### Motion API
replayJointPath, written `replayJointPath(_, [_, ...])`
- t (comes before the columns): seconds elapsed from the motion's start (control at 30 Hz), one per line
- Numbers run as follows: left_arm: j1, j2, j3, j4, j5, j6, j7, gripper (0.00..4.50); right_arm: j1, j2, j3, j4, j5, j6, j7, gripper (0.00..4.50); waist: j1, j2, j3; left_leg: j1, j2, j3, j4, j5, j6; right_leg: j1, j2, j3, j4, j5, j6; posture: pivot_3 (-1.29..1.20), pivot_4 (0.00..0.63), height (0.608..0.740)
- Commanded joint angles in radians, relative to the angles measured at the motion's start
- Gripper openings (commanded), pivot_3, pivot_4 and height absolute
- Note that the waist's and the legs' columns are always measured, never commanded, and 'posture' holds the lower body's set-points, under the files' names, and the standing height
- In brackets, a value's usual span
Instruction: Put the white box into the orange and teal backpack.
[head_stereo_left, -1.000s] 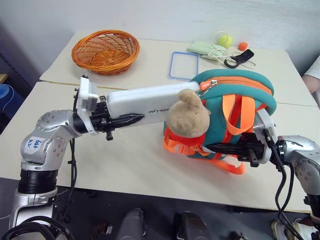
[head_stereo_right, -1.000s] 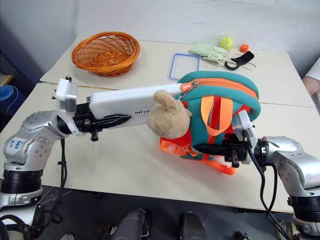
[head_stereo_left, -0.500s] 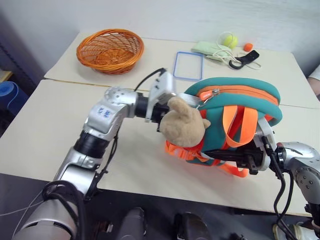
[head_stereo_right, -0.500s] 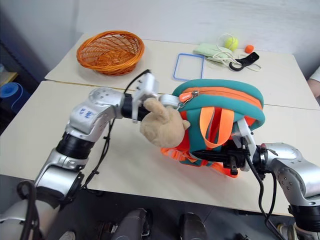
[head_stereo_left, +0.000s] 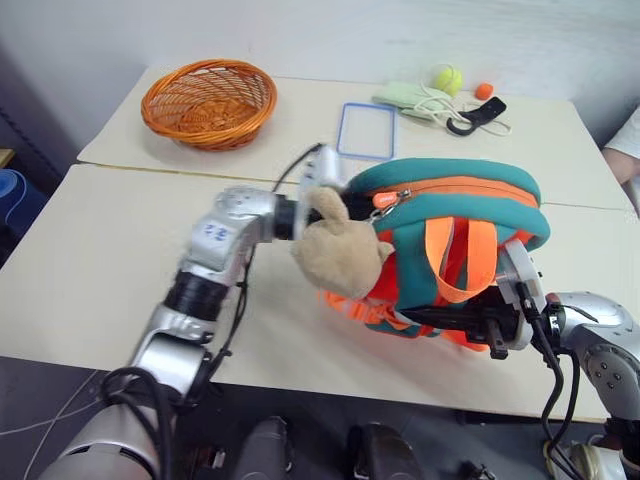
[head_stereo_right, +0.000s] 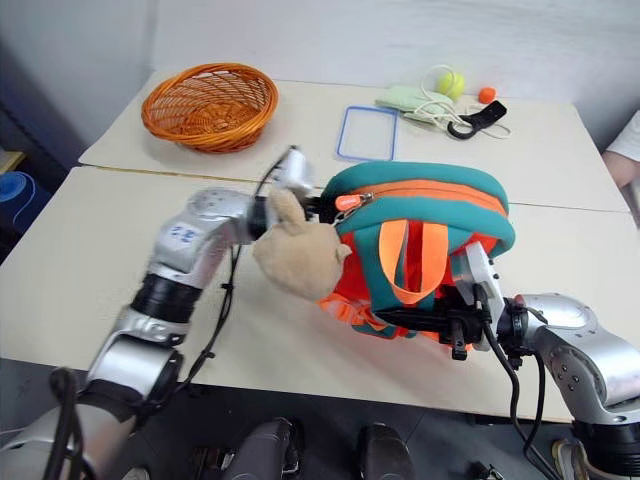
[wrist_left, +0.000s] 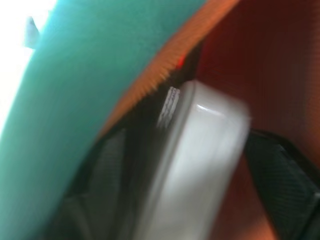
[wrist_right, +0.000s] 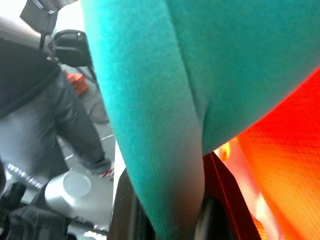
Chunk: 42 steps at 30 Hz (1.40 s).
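Inside the orange and teal backpack (head_stereo_left: 455, 235) the white box (wrist_left: 200, 170) is seen, insertion judged nearly done; left claw opening, withdrawal left; right claw (head_stereo_left: 478, 318) pressed together on a strap.

One orange and teal backpack (head_stereo_left: 450, 215), one white box (wrist_left: 195, 165), one wicker basket (head_stereo_left: 208, 100), one blue-rimmed frame (head_stereo_left: 366, 130), two balls (head_stereo_left: 446, 77)

**Silver arms, black fittings**

Both arms are rounded silver metal segments joined by ribbed black collars. The left arm (head_stereo_left: 215, 250) bears a small white label with blue handwriting. Black cables loop along each; the right arm (head_stereo_left: 600, 335) shows small screws.
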Motion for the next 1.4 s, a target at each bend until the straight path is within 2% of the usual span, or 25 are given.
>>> replayJointPath(0.03, [0.013, 0.151, 0.078, -0.038, -0.062, 0.020, -0.147, 4.47, -0.010, 0.012, -0.011, -0.024, 0.015, -0.019, -0.004, 0.01, 0.002, 0.000, 0.000, 0.000, 0.000, 0.000, 0.000, 0.000, 0.000, 0.000, 0.000, 0.000, 0.001, 0.000, 0.000, 0.00, 0.150, 0.740])
replayJointPath(0.1, [0.033, 0.255, 0.088, -0.020, -0.038, 0.006, -0.206, 4.47, -0.018, 0.022, -0.003, -0.019, 0.015, -0.019, -0.005, 0.01, 0.002, 0.000, 0.000, 0.001, -0.001, -0.001, 0.001, 0.000, 0.000, 0.001, -0.001, 0.000, 0.000, 0.000, 0.000, 0.00, 0.150, 0.740])
replayJointPath(0.17, [0.050, 0.321, 0.139, -0.042, -0.079, 0.037, -0.219, 4.47, -0.034, 0.030, 0.006, -0.005, 0.005, -0.026, -0.007, 0.01, 0.002, 0.000, 0.000, 0.001, -0.001, 0.000, 0.001, -0.001, 0.001, 0.001, -0.001, 0.000, 0.000, 0.000, 0.000, 0.00, 0.150, 0.740])
replayJointPath(0.27, [0.097, 0.332, 0.204, -0.147, -0.154, 0.088, -0.178, 4.47, -0.061, 0.039, 0.020, 0.023, -0.016, -0.037, -0.004, 0.01, 0.006, 0.000, 0.000, 0.000, -0.002, -0.001, 0.001, -0.001, 0.002, 0.001, -0.002, 0.001, 0.001, 0.000, 0.000, 0.00, 0.150, 0.740])
replayJointPath(0.5, [0.184, 0.200, 0.194, -0.444, -0.261, 0.181, 0.028, 4.47, -0.096, 0.045, 0.044, 0.060, -0.026, -0.028, 0.014, 0.01, 0.004, 0.000, 0.000, 0.000, -0.002, -0.002, 0.002, -0.002, 0.003, 0.002, -0.003, 0.001, 0.000, 0.000, 0.000, 0.00, 0.150, 0.740])
replayJointPath(0.67, [0.217, 0.086, 0.141, -0.544, -0.231, 0.169, 0.193, 4.47, -0.121, 0.055, 0.059, 0.070, -0.029, -0.029, 0.009, 0.01, -0.001, 0.000, 0.000, 0.001, -0.002, -0.001, 0.001, -0.001, 0.002, 0.002, -0.002, 0.001, 0.001, 0.000, 0.000, 0.00, 0.150, 0.740])
replayJointPath(0.77, [0.221, 0.007, 0.160, -0.542, -0.279, 0.184, 0.281, 3.97, -0.134, 0.084, 0.050, 0.072, 0.006, -0.011, -0.019, 0.01, 0.002, 0.000, 0.000, 0.001, -0.002, -0.001, 0.002, -0.001, 0.002, 0.002, -0.002, 0.001, 0.002, 0.000, 0.000, 0.00, 0.150, 0.740])
replayJointPath(0.83, [0.229, 0.004, 0.143, -0.564, -0.281, 0.192, 0.287, 3.45, -0.140, 0.094, 0.049, 0.071, 0.010, -0.007, -0.029, 0.01, 0.002, 0.000, 0.000, 0.001, -0.002, -0.002, 0.002, -0.001, 0.002, 0.002, -0.002, 0.001, 0.002, 0.000, 0.000, 0.00, 0.150, 0.740])
replayJointPath(1.0, [0.253, 0.080, 0.117, -0.559, -0.246, 0.173, 0.242, 2.02, -0.150, 0.112, 0.049, 0.074, 0.005, -0.013, -0.047, 0.01, 0.001, 0.000, 0.000, 0.001, -0.002, -0.001, 0.001, -0.001, 0.002, 0.002, -0.002, 0.001, 0.002, 0.000, 0.000, 0.00, 0.150, 0.740])
replayJointPath(1.17, [0.222, 0.133, 0.155, -0.481, -0.220, 0.130, 0.228, 1.02, -0.154, 0.152, 0.029, 0.076, 0.030, -0.005, -0.088, 0.01, 0.001, 0.000, 0.000, 0.001, -0.002, -0.001, 0.002, -0.001, 0.002, 0.002, -0.002, 0.001, 0.001, 0.000, 0.000, 0.00, 0.150, 0.740])
replayJointPath(1.3, [0.145, 0.177, 0.251, -0.329, -0.232, 0.107, 0.243, 0.91, -0.148, 0.153, 0.024, 0.069, 0.027, -0.002, -0.095, 0.01, 0.001, 0.000, 0.000, 0.001, -0.002, -0.001, 0.001, -0.001, 0.002, 0.001, -0.001, 0.001, 0.002, 0.000, 0.000, 0.00, 0.150, 0.740])
replayJointPath(1.4, [0.113, 0.249, 0.242, -0.183, -0.139, 0.048, 0.229, 0.91, -0.138, 0.151, 0.017, 0.063, 0.027, -0.006, -0.100, 0.01, -0.001, 0.000, 0.000, 0.001, -0.002, 0.000, 0.001, -0.001, 0.002, 0.001, -0.001, 0.001, 0.002, 0.000, 0.000, 0.00, 0.150, 0.740])
